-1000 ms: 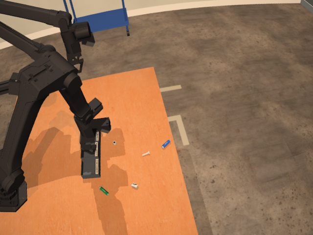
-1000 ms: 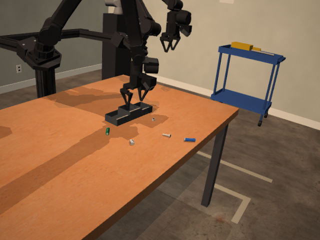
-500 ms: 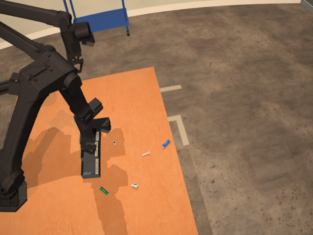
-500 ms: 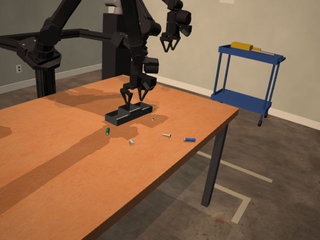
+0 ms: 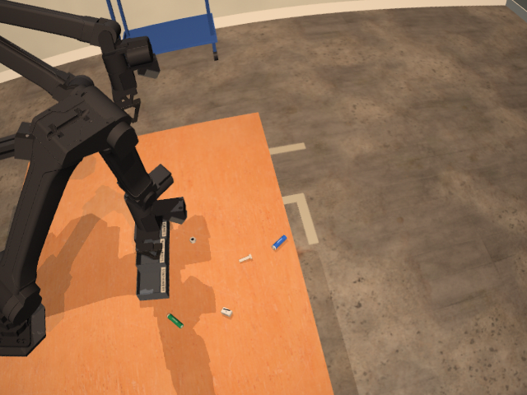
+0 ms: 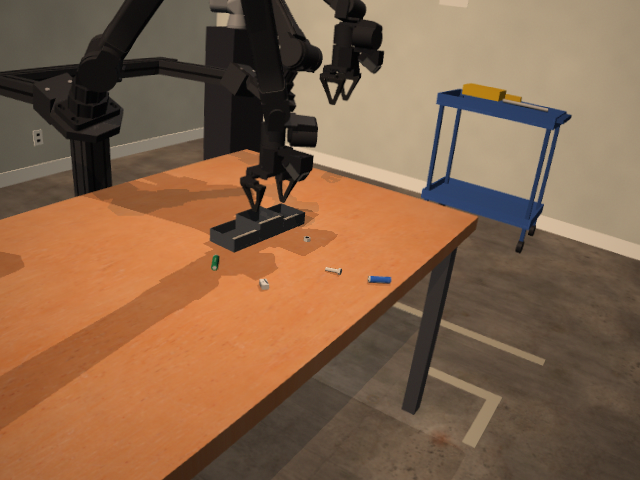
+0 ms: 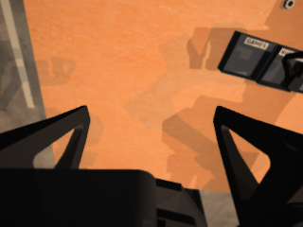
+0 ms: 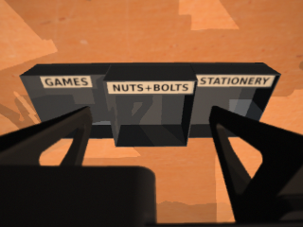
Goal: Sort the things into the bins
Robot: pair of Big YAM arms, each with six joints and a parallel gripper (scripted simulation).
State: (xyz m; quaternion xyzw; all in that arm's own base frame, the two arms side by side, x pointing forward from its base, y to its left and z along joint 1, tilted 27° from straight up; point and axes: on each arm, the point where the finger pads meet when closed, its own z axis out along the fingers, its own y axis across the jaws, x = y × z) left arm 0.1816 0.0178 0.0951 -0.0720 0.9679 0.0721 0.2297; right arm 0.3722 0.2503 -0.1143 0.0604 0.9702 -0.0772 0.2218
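Orange worktop (image 5: 238, 169) (image 6: 310, 351) (image 7: 118, 57) (image 8: 142, 35): right fingers (image 6: 269, 205) wide and unloaded above the three bins (image 5: 152, 278) (image 6: 258, 236) (image 7: 247, 61) (image 8: 151, 106), bolt (image 5: 245, 258) (image 6: 333, 270) well apart from them; sorting likely starts, calling for a move out to it.

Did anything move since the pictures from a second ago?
Nothing I can see moved, and nothing was grabbed or let go. The right gripper stays open above the bins, the left gripper stays open too, and the small things lie where they were.
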